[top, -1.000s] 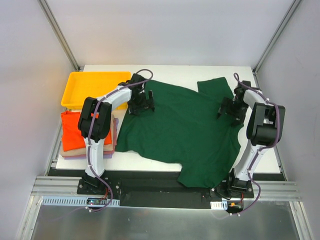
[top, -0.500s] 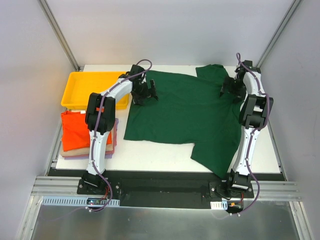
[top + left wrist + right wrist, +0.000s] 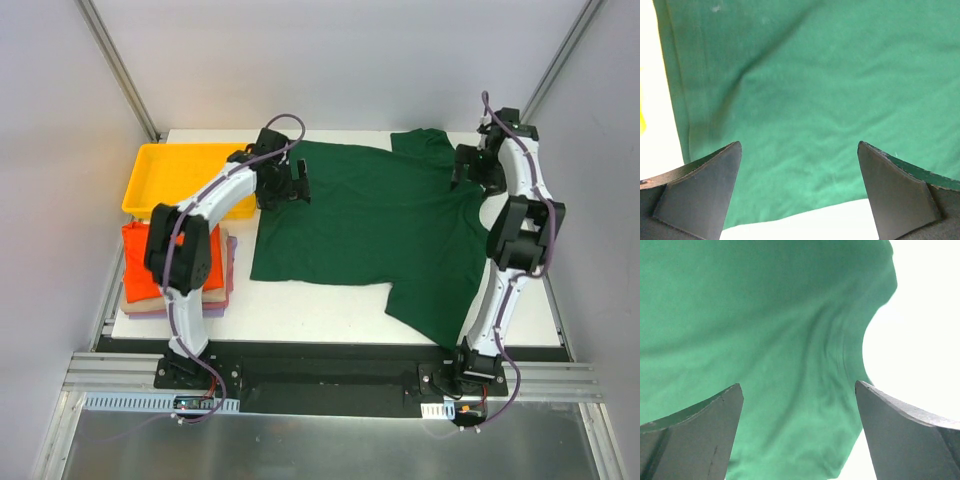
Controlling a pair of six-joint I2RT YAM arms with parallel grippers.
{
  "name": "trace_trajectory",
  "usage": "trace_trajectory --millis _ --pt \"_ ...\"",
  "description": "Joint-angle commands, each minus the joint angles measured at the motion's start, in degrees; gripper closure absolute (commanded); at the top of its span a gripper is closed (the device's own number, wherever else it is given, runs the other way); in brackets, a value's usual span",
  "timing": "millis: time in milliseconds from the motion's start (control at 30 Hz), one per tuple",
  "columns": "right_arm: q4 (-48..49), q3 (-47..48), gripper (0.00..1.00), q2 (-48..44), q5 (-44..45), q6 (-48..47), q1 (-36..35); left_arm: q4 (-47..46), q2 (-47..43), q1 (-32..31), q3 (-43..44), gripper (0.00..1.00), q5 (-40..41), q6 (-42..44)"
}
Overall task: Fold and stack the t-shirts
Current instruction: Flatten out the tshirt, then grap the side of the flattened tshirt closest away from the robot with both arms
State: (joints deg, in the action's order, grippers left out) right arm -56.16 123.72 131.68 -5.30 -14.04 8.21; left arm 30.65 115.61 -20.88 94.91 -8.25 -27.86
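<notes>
Both my pincers were spread wide, nothing between the fingers.

Left gripper (image 3: 291,186) hung over the far-left corner of the dark green t-shirt (image 3: 370,220). My left wrist view had the fingertips (image 3: 722,165) apart over flat green cloth, the hemmed edge running down the left, bare white table (image 3: 655,145) beyond it and a strip of table below.

Right gripper (image 3: 467,168) sat over the far-right part of the same shirt, beside the sleeve by the far edge. The right wrist view had the fingers (image 3: 715,415) apart, rippled green cloth under them, and white table to the right of a curved edge.

The green shirt lay open across the middle of the table (image 3: 320,308), mostly flat, one lobe trailing toward the near-right edge.

Folded stack was at the near-left: orange t-shirt (image 3: 140,262) on top, beige t-shirt (image 3: 150,298) under it, pink-lilac t-shirt (image 3: 229,272) lowest. The yellow tray (image 3: 138,185) stood just behind the stack, left of my left gripper.
</notes>
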Motion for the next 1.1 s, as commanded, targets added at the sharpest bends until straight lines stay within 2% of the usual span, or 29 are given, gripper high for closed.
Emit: trace_trajectory --millis 0,100,200,300,400,500,567,600,667,733,867,1067 --pt "-1.58 -10.32 0.04 -21.26 2.66 1.38 -1.17 1.16 -14.86 -3.19 -8.92 0.01 7.71 -0.44" --pt "-1.68 -20.23 0.04 -29.69 4.24 5.15 -2.14 1.16 -22.33 -3.37 -19.55 0.01 10.07 -4.73" --pt "4.28 -35.07 0.04 -40.59 6.78 9.02 -3.28 1.16 -29.19 -3.37 -30.81 0.01 11.5 -9.83" --pt "10.0 -49.5 0.04 -50.52 3.74 13.33 -3.46 1.16 -34.83 -4.25 -38.29 0.01 13.25 -14.93" --pt "15.02 -59.27 0.04 -57.56 0.13 16.67 -4.07 1.08 -37.91 -4.52 -43.05 0.04 16.15 -19.85" --pt "16.61 -64.56 0.04 -61.7 -2.78 16.86 -5.39 1.07 -38.79 -4.52 -45.77 0.15 18.35 -23.2" --pt "16.61 -67.37 0.04 -63.64 -2.35 16.68 -6.18 1.07 -38.88 -4.52 -47.18 0.17 20.28 -25.74" --pt "16.26 -68.34 0.04 -64.43 -2.35 16.33 -6.36 1.07 -38.88 -4.52 -47.54 0.24 21.25 -27.32" --pt "15.82 -70.45 0.04 -66.54 -2.17 16.07 -6.62 0.9 -38.27 -4.52 -47.98 0.32 23.1 -29.79" --pt "15.56 -72.91 0.04 -68.47 -1.73 15.98 -6.63 0.72 -37.13 -4.52 -47.72 0.34 24.33 -31.55" --pt "15.47 -75.55 0.04 -71.9 -1.55 15.01 -6.63 -0.07 -33.71 -4.52 -46.31 0.45 24.95 -32.87" --pt "15.2 -76.7 0.04 -73.41 -1.03 15.01 -6.63 -0.77 -30.36 -4.52 -46.66 0.5 23.19 -33.75"
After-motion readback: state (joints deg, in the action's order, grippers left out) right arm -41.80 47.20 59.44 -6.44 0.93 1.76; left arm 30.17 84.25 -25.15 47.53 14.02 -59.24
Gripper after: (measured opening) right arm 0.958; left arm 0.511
